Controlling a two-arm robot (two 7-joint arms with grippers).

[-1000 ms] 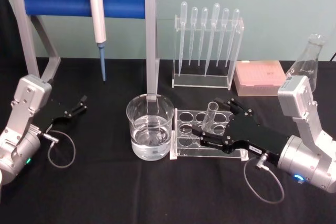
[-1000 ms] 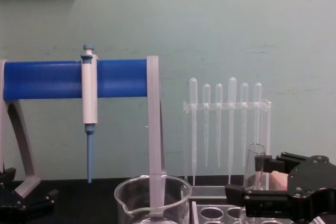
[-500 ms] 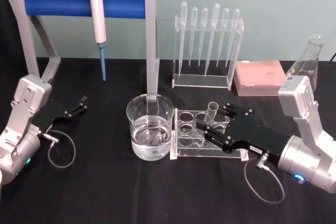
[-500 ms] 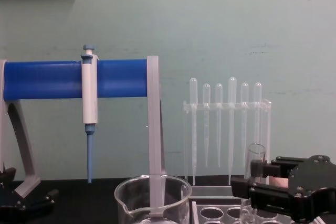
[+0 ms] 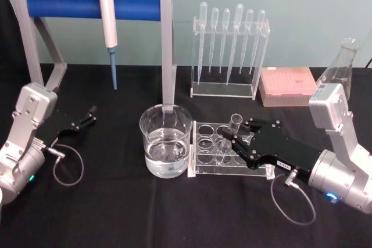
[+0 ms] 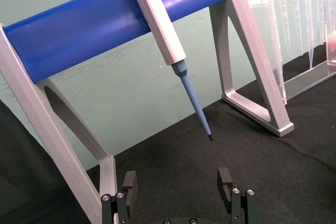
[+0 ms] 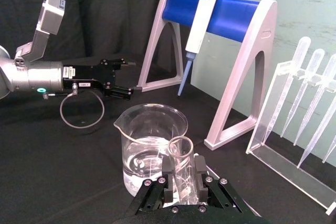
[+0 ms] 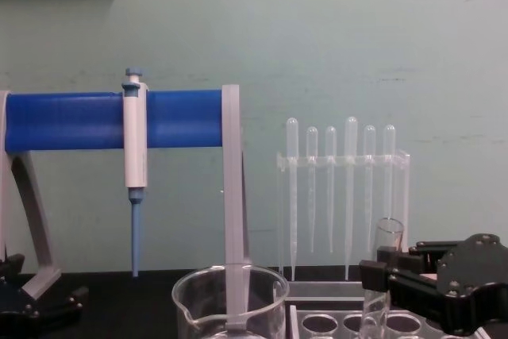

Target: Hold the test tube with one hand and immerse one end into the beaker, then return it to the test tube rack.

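pinches the long clear glass test tube (image 5: pixel 233 125) in the black right gripper (image 7: pixel 183 170); holds it tilted in the clear plastic rack (image 5: pixel 200 169). rests the black left gripper (image 5: pixel 90 114) well apart, spread wide.

No word or number can be read with certainty. A small white label (image 5: pixel 283 166) is on the black body of the right gripper (image 5: pixel 231 139), close to its silver-grey arm, but the print is too small to read. A second white label (image 7: pixel 84 84) is on the black left gripper (image 7: pixel 126 77), also not readable. A small blue sticker (image 5: pixel 318 92) is on the right arm's silver-grey block, and it too cannot be read.
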